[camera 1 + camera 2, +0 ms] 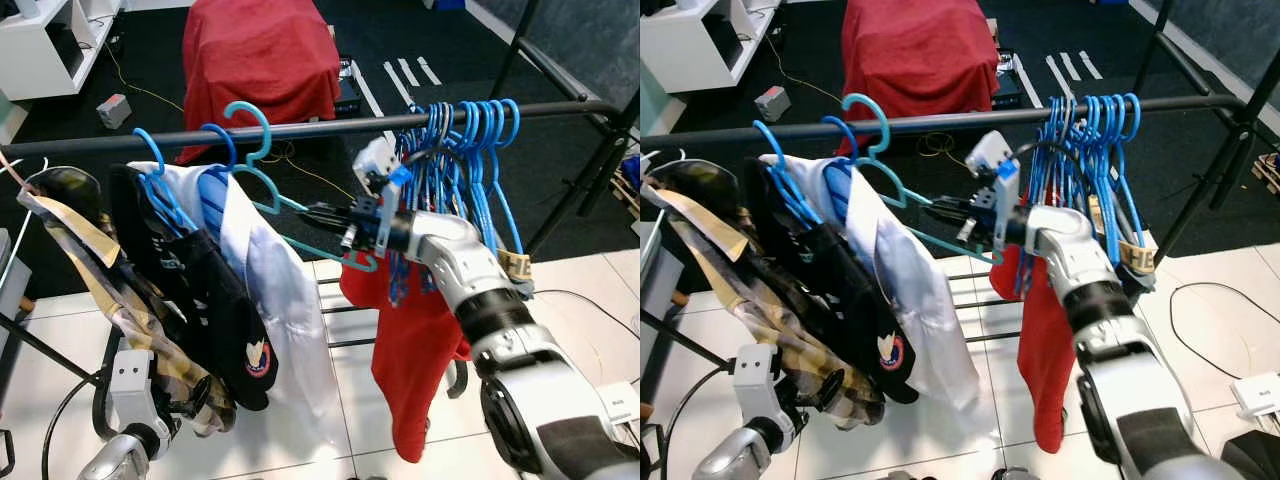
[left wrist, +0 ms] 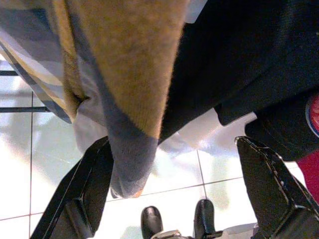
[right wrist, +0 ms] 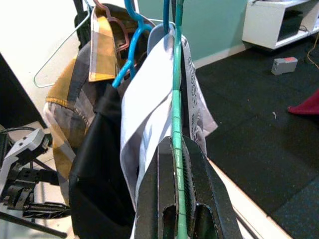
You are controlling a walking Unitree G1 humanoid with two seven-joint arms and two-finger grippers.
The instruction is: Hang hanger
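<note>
Right gripper, centre of frame: fingers closed tight on the upper arm of the teal hanger. Right wrist view confirms it, w/ the teal arm pinched between both black fingers.

Teal hanger position: hook sits over the black rail, upper centre-left of frame, just right of two blue hooks. Hanger body is tilted, its upper arm running down-right to the gripper. No garment on it.

Rail runs left to right across upper frame. Left portion carries, in order: plaid shirt at far left, black garment w/ a round badge, white shirt on a blue hanger. Right portion carries a tight bunch of blue hangers, upper right. A red shirt hangs below that bunch, behind the right arm, centre-right.

Left gripper, lower left of frame in head views, sits under the hanging clothes. Fingers spread wide apart, holding nothing; hem of the plaid shirt hangs down just above and between them, w/ the black garment alongside.

Background: red-covered box at top centre on dark floor, white shelf unit top left. White tile floor below the rail.
</note>
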